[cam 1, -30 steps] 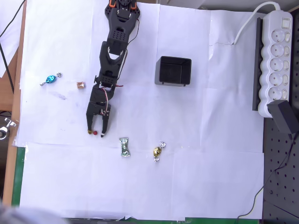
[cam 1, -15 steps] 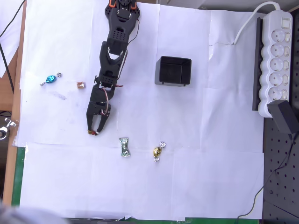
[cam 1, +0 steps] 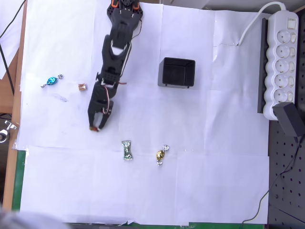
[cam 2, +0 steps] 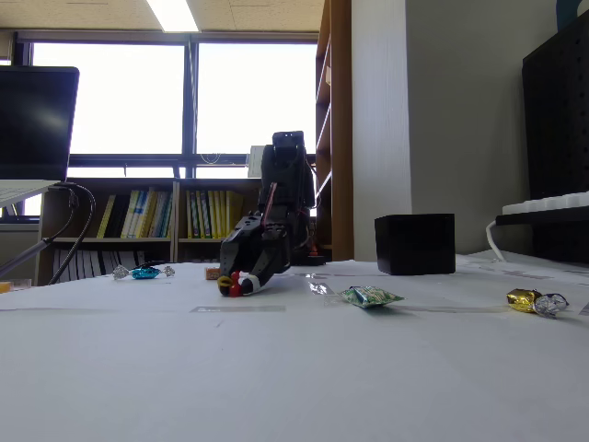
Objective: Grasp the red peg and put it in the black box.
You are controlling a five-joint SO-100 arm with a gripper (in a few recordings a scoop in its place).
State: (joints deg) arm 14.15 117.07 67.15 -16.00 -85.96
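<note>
I observe a work surface covered in white paper sheets [cam 1: 190, 191], with a strip of green edging along the near border in the overhead view and a wooden edge at the left. Nearest the fixed camera lie a green-wrapped candy [cam 2: 370, 296] and a gold-wrapped candy [cam 2: 529, 300], both flat on the paper; in the overhead view they sit side by side, apart from each other, at [cam 1: 127, 150] and [cam 1: 161, 155]. Just beyond them the gripper [cam 1: 96, 127] is lowered close to the paper with its jaws drawn narrow around the red peg [cam 2: 236, 284], which I see pinched at the fingertips beside a yellow tip in the fixed view [cam 2: 234, 284]. To the overhead left of the arm rest a small brown candy [cam 1: 82, 87] and, further left, a blue-wrapped candy [cam 1: 51, 80]. The black box [cam 1: 177, 73] stands well apart from the gripper on the overhead right, upright, open top; nothing lies between the two on the paper. A white power strip [cam 1: 282, 57] and a black adapter [cam 1: 289, 119] occupy the right margin. Farthest back in the fixed view I note a bookshelf [cam 2: 175, 216] under bright windows [cam 2: 129, 97], a wooden column, and a dark monitor [cam 2: 37, 124] at the left.
</note>
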